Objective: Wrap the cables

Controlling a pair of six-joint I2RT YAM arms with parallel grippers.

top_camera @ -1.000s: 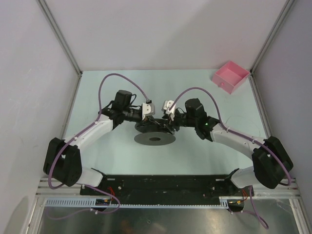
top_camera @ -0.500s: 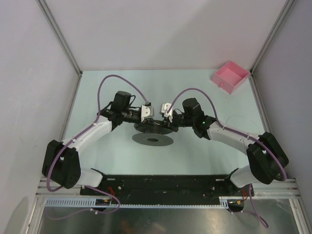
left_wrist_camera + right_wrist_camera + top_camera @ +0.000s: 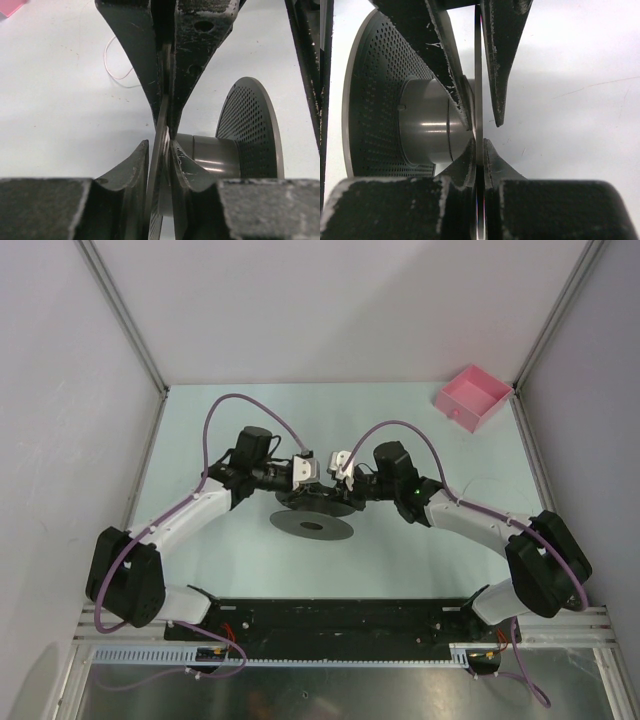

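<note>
The right hand (image 3: pixel 479 137) is clenched on the thin flange of the dark spool (image 3: pixel 425 122). The left hand (image 3: pixel 162 149) straddles a flange with slim gaps, so I cannot tell whether it grips. The whitish wire (image 3: pixel 118 78) lies loose on the desk (image 3: pixel 60 125), apart from the spool. This looks like the spool being steadied; next, a hand must pick up that wire.

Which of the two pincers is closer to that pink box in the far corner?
Right. The right pincer is at the right side of the spool, the pink box off to its far right; the left pincer is at the spool's left side, farther off.
</note>
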